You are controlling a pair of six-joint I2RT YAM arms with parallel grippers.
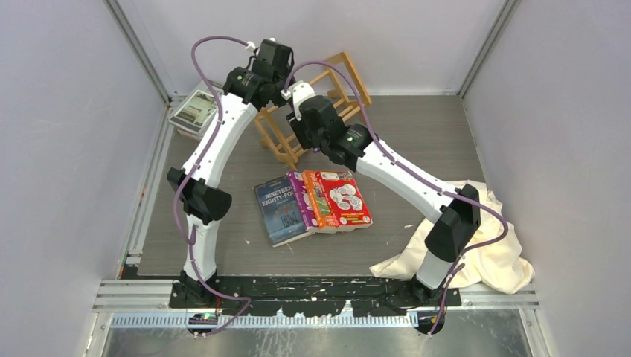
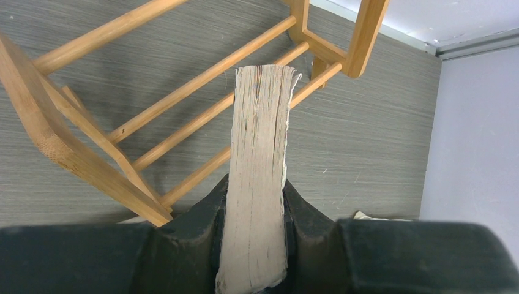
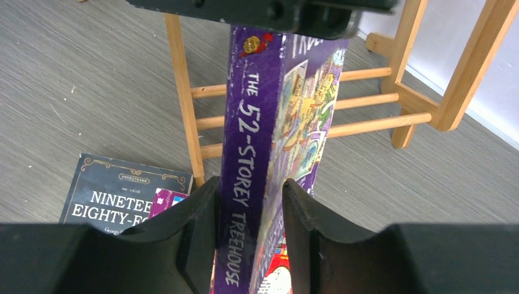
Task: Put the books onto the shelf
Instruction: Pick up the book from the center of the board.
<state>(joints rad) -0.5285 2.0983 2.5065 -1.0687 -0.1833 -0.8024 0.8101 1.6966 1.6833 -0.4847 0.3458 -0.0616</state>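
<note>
**No books on the shelf yet: first one is over the rails**

The shelf (image 3: 183,92) has bare rails in both wrist views, so nothing is racked. The purple book (image 3: 248,153) hangs on edge just above the rails, between the end frames.

- **Left gripper** (image 2: 256,196): clamped on the book across its page edge.
- **Right gripper** (image 3: 250,190): fingers straddle the same book at spine and cover. Can't tell whether they actually bite.

This reads as a two-arm alignment or handover before lowering.

Left to do:
- The dark blue book (image 1: 281,210), the red book (image 1: 346,197) and the paperbacks between them lie fanned flat just on the near side of the shelf.
- The grey-white book (image 1: 195,110) lies flat to the shelf's left.

Progress looks like the very start.
</note>
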